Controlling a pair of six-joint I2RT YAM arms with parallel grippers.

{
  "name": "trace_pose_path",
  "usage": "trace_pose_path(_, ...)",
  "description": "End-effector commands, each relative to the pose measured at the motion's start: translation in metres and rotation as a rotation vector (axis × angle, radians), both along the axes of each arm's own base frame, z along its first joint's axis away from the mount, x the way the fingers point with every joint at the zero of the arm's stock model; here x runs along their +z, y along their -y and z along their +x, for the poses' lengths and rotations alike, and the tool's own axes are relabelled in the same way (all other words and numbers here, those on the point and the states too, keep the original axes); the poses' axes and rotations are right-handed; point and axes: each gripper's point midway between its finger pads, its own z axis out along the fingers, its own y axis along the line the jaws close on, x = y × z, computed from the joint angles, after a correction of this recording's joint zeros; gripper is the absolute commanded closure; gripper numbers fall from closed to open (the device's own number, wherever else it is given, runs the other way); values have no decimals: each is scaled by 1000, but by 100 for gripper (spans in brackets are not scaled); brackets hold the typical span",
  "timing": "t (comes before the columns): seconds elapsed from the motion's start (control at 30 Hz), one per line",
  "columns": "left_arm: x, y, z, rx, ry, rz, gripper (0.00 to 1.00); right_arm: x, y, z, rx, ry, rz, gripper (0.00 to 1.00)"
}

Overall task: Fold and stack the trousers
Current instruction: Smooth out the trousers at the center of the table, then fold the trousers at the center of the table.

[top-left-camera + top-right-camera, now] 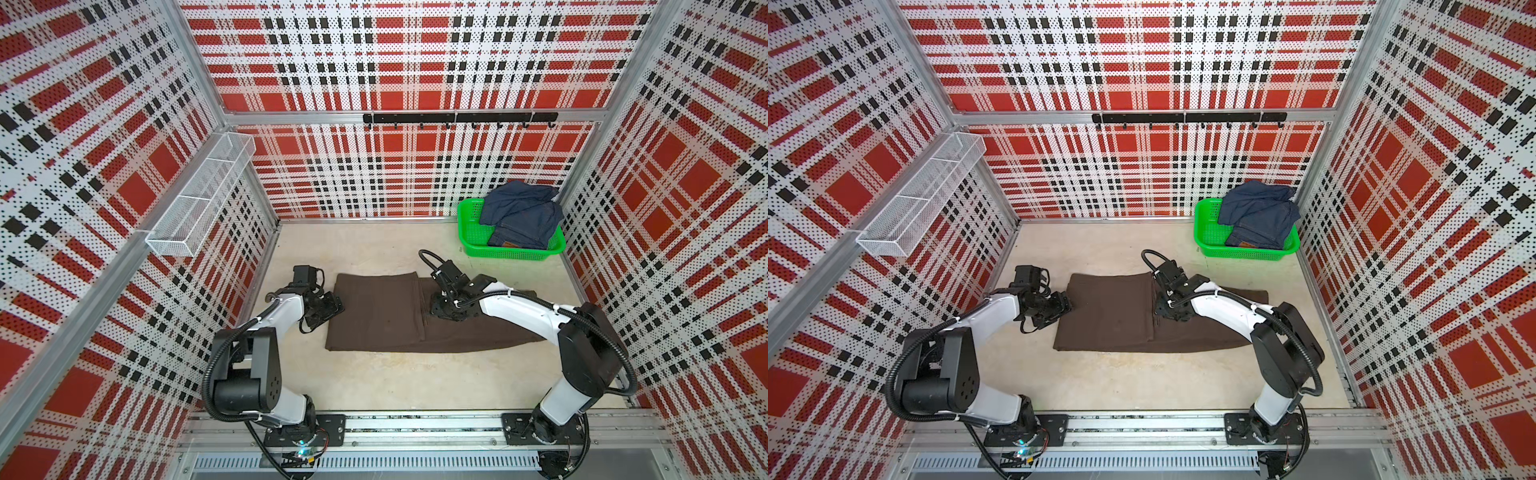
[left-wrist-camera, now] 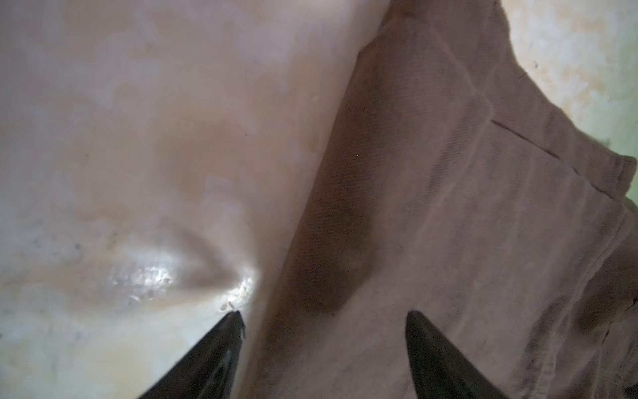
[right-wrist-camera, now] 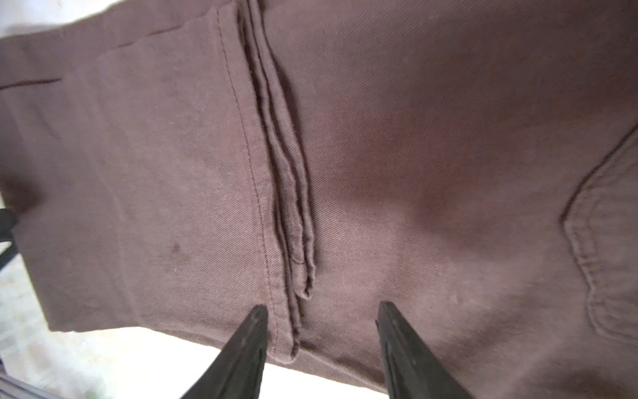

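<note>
The dark brown trousers (image 1: 374,316) (image 1: 1108,316) lie flat on the beige table (image 1: 374,382), their left part doubled over, with stacked hems (image 3: 290,193) ending mid-cloth. At the trousers' left edge my left gripper (image 1: 330,305) (image 1: 1061,307) (image 2: 324,314) stands open. It straddles that folded edge, one fingertip (image 2: 234,321) over the table and the other over the cloth (image 2: 448,207). My right gripper (image 1: 440,309) (image 1: 1165,309) (image 3: 322,305) is open and low over the hems near the front edge of the trousers (image 3: 414,138), with nothing pinched.
A green basket (image 1: 469,224) (image 1: 1208,232) with blue jeans (image 1: 521,216) (image 1: 1258,216) piled in it stands at the back right corner. A white wire shelf (image 1: 199,199) hangs on the left wall and a black hook rail (image 1: 457,118) on the back wall.
</note>
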Motion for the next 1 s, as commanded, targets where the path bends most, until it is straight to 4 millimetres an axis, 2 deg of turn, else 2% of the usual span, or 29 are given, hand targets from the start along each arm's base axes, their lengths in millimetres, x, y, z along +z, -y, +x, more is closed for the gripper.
trace_pose_path(0.0,-7,5,-2,-30,-11,-6,25,13,1,5,-6,43,29,45)
trace_pose_path(0.33,-26,13,-7,-55,-75,-5,37,12,4,6,-11,43,33,45)
trace_pose_path(0.5,-24,15,-5,-61,-66,-6,64,13,8,8,-20,47,38,45)
trace_pose_path(0.67,-17,13,-2,-55,-47,3,100,11,14,9,-37,46,53,45)
trace_pose_path(0.77,-6,1,2,-11,-23,46,100,11,21,10,-57,51,60,45)
trace_pose_path(0.97,30,-49,12,132,10,202,100,11,47,14,-114,63,54,45)
